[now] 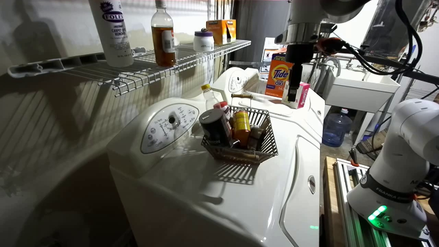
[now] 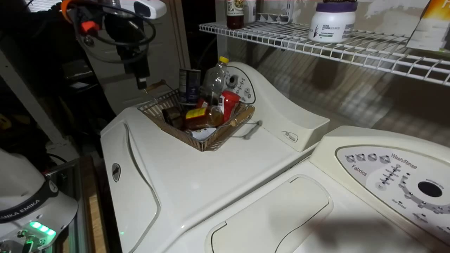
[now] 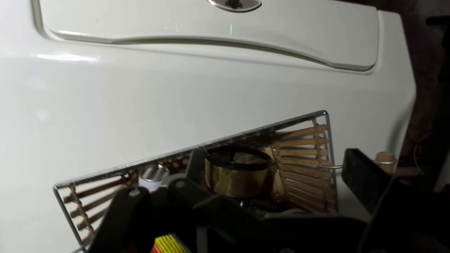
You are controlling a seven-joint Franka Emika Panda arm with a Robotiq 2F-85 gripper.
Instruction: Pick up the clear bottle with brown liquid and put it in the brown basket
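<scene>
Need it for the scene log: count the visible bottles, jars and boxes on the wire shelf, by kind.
Bottles: 2 (clear bottle with brown liquid, white Folex bottle)
Jars: 1 (white jar with purple lid)
Boxes: 1 (orange box)
Total: 4

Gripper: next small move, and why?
Probably lift the gripper a little toward the shelf: the bottle of brown liquid stands there, not in the basket, and the gripper hangs open and empty, seemingly below shelf height.
</scene>
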